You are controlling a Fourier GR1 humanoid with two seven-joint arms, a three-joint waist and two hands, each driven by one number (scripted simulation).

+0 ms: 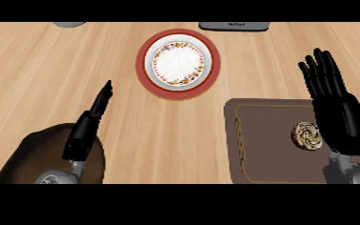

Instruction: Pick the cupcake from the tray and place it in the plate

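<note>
A small round cupcake with a swirled brown and cream top sits on the dark brown tray at the lower right. Right beside it, on its right, my right hand stands open with straight fingers pointing away from me; it does not hold the cupcake. The plate, white in the middle with a flowered band and a red rim, lies at the centre back of the wooden counter with nothing on it. My left hand is at the lower left, open, edge-on, fingers straight and pointing up.
A grey round object pokes in at the back left edge. A dark flat appliance lies at the back, right of the plate. Bare wood separates the tray and the plate.
</note>
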